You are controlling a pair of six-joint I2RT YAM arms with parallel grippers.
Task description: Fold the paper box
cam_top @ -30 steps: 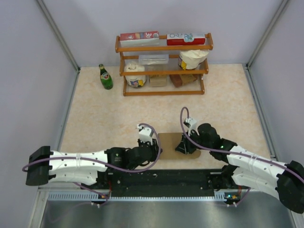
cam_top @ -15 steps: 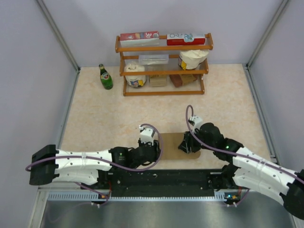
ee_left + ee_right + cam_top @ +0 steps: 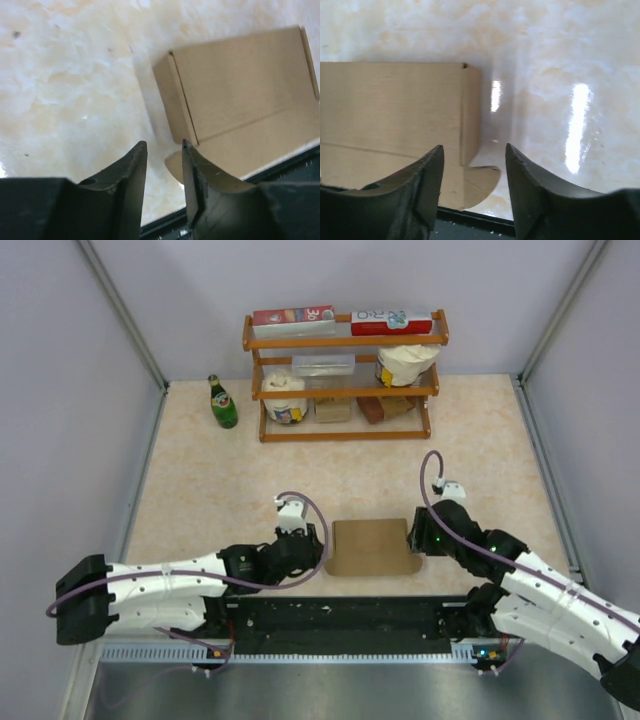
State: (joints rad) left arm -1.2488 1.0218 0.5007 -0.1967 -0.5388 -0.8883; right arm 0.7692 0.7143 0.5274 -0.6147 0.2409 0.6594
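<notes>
The paper box (image 3: 372, 547) is plain brown cardboard, lying flat and low on the table near the front edge between the two arms. In the left wrist view the paper box (image 3: 240, 95) shows its end wall and a rounded tab. My left gripper (image 3: 318, 543) sits just off the box's left end, open, with only table in its gap (image 3: 162, 147). My right gripper (image 3: 414, 536) stands at the box's right end, open wider, with nothing held (image 3: 474, 147). In the right wrist view the paper box (image 3: 395, 110) has a rounded tab (image 3: 482, 182) sticking out at its near corner.
A wooden shelf rack (image 3: 345, 370) with printed cartons, tubs and small blocks stands at the back. A green bottle (image 3: 222, 402) is left of it. A black rail (image 3: 350, 615) runs along the near table edge just below the box. Grey walls close both sides.
The right gripper moved sideways off the box and drew back right. The left gripper backed away left. Both jaws opened wider. The box stays in place, uncovered.
</notes>
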